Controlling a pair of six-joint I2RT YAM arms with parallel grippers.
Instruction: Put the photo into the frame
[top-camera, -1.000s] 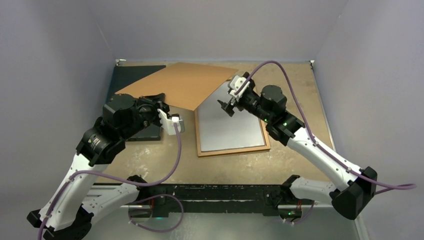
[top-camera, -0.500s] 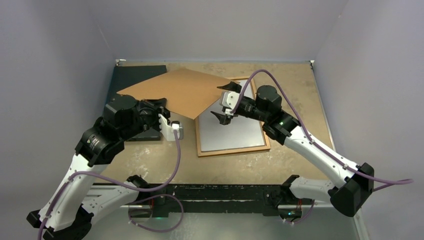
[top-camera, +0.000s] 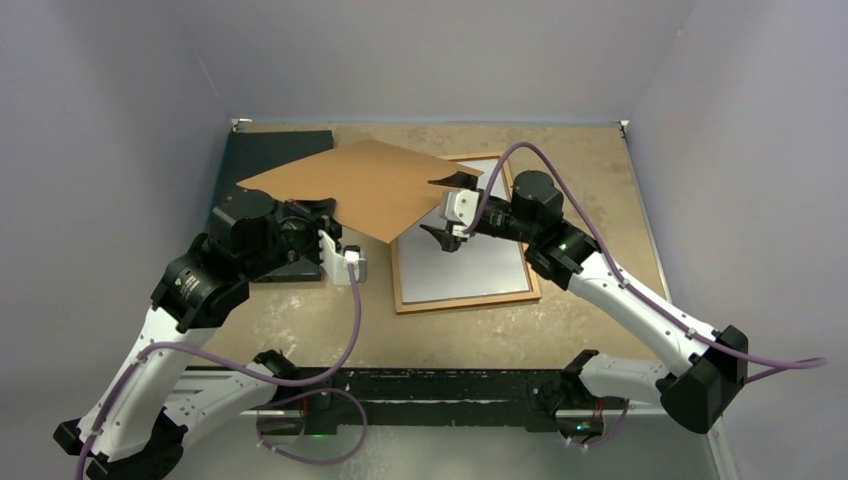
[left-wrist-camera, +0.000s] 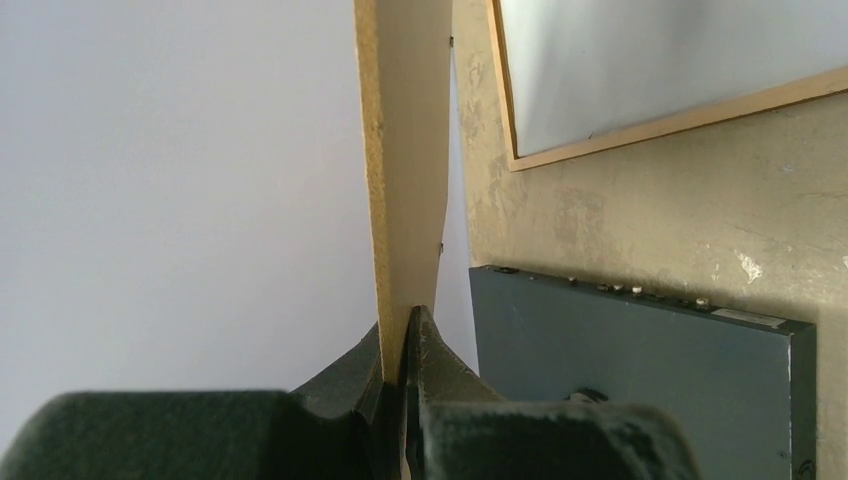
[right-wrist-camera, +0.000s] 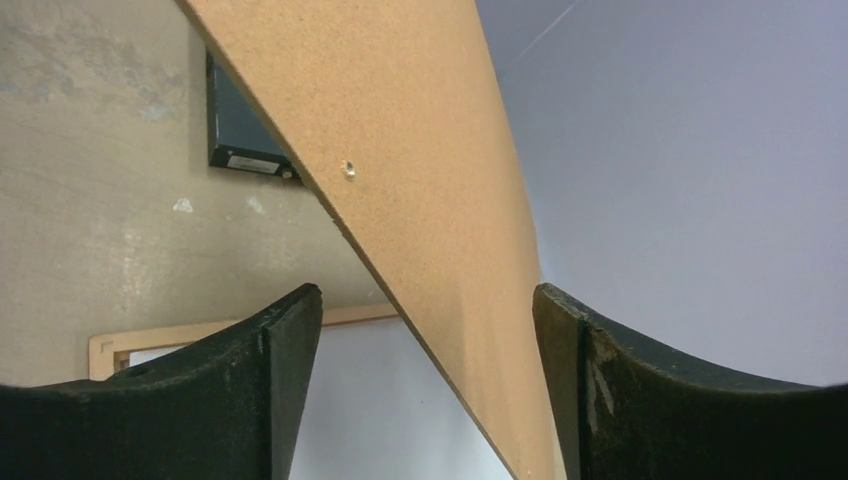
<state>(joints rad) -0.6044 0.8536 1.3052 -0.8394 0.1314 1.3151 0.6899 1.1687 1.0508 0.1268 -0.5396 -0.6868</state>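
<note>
From above, the frame (top-camera: 470, 303) lies flat on the desk (top-camera: 600, 180), and its inside shows only a pale grey surface. A brown backing board (top-camera: 360, 185) hangs tilted in the air over the far-left corner of the frame. The left end effector (top-camera: 322, 208) holds the board by its near-left edge, to the left of the frame. The right end effector (top-camera: 445, 205) is at the board's right edge, above the frame's far part, with one finger over the board and one under it. A dark flat box lies to the left of the frame.

In the left wrist view, the left end effector (left-wrist-camera: 403, 345) is fully shut on the thin edge of the board (left-wrist-camera: 405, 150). The frame's wooden border (left-wrist-camera: 650, 128) is beyond it, and the box (left-wrist-camera: 640, 370) lies beside the frame on the desk (left-wrist-camera: 650, 220).

In the right wrist view, the right end effector (right-wrist-camera: 425, 320) stands wide open, and the board (right-wrist-camera: 400, 130) passes slantwise between its two fingers. The left finger is clearly apart from the board, so I judge that it has no grip on anything. Below are a corner of the frame (right-wrist-camera: 200, 330) and, further from it, the box (right-wrist-camera: 235, 130).

The photo does not show in any view, and I cannot tell if the pale surface inside the frame is glass or paper. To my judgement the task is at an early stage: the back is lifted off the frame, but the photo must be found, laid inside, and the board put back.
</note>
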